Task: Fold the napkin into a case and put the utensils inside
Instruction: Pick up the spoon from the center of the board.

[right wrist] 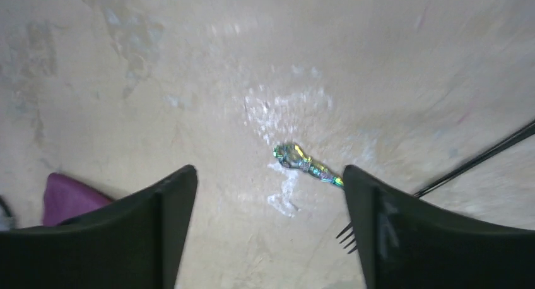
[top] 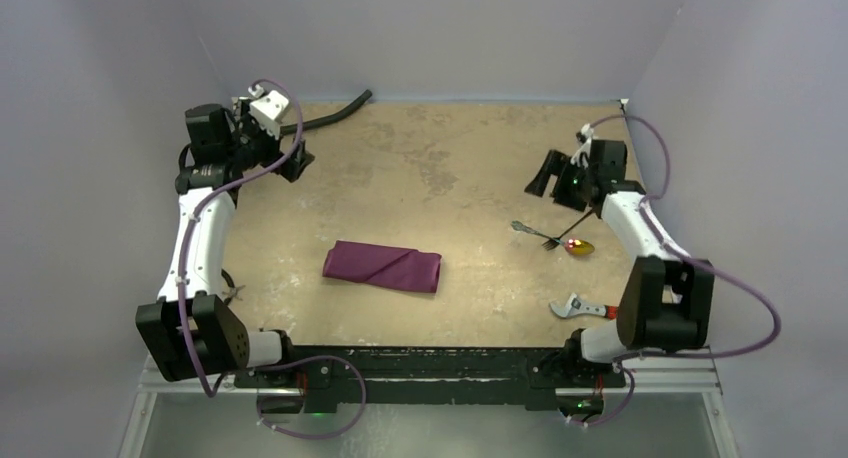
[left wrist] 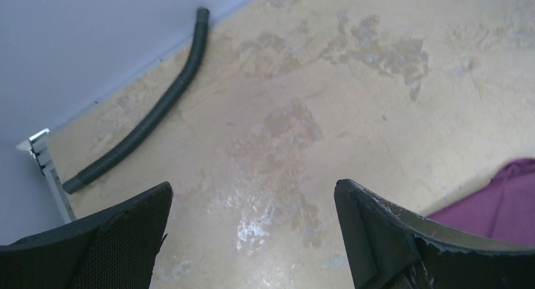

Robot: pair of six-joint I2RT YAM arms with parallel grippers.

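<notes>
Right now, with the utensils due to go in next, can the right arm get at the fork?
Probably yes. The fork lies on bare table right in front of the right gripper, whose jaws stand apart and empty. Only the spoon, its handle close by the tines, crowds it.
</notes>
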